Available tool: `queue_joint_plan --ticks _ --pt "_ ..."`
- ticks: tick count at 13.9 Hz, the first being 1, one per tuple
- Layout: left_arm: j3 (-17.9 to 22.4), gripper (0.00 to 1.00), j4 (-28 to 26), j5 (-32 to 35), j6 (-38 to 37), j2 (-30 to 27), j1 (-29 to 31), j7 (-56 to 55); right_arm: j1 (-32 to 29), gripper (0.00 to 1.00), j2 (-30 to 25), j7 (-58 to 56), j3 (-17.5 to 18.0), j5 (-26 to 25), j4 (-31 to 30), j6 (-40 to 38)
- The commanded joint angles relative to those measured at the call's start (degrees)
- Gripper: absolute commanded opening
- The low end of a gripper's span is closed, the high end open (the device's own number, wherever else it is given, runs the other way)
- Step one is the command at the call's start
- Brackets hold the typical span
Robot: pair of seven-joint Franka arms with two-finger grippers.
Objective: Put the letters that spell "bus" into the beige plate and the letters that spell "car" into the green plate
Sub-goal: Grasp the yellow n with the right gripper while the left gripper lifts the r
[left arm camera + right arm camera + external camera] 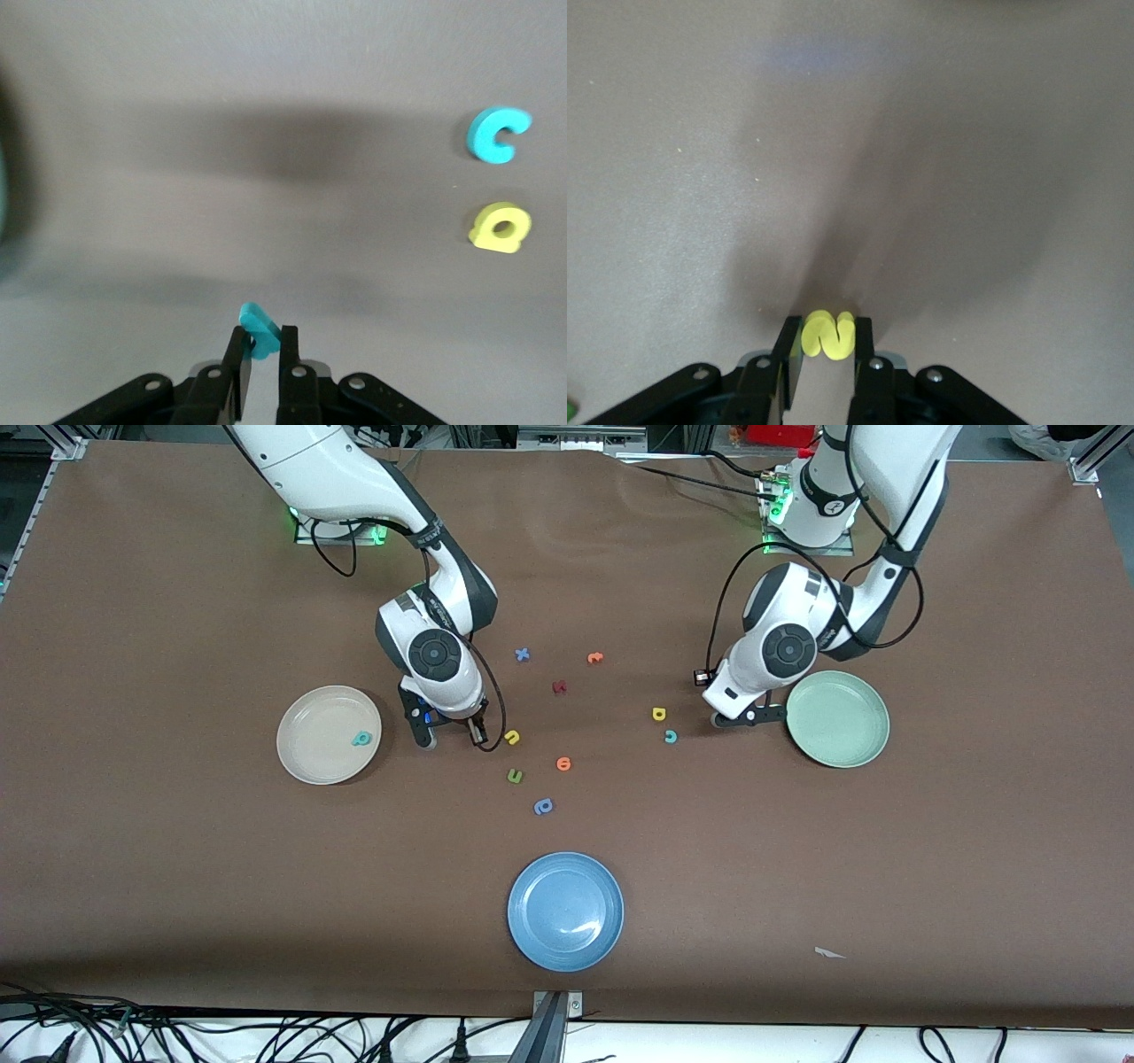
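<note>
My left gripper [263, 335] is low over the table beside the green plate [837, 718], shut on the thin teal "r" [256, 318]. The teal "c" [499, 135] and yellow "a" [500, 227] lie close together on the table, toward the table's middle from the gripper. My right gripper [828, 329] is low over the table beside the beige plate [310, 757], shut on the small yellow "s" [829, 335]. The teal "b" [361, 738] lies in the beige plate. The yellow "u" [512, 737] lies on the table just beside the right hand.
A green u-shaped letter [516, 777], an orange letter [563, 763] and a blue rounded letter [543, 807] lie nearer the camera than the yellow "u". A blue "x" [523, 654], an orange letter [594, 658] and a red letter [559, 686] lie farther. A blue plate [565, 911] sits nearest the camera.
</note>
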Motion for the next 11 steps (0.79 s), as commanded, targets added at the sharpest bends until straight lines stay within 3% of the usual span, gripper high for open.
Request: queue_joint_plan --ticks 1,3,7,11 --pt "-0.1 0.14 5.4 1.6 -9.6 -2.1 4.7 4.3 0.7 0.1 -2.7 0.5 -2.2 -1.6 -0.3 -0.1" --pt "-0.1 0.14 8.2 1.4 -14.8 -3.3 9.3 9.4 0.7 0.09 -4.9 -6.2 -4.1 -5.2 -0.3 -4.3" --pt "0.3 0.14 9.4 2.3 -18.6 -3.1 20.8 21.3 0.5 0.1 -8.8 -28.3 -10.7 -5.5 -0.5 -12.3" --pt "0.2 0.15 9.5 12.6 -15.5 2.8 26.5 24.5 0.2 0.1 -9.3 -43.6 -17.7 -5.2 -3.9 -13.3"
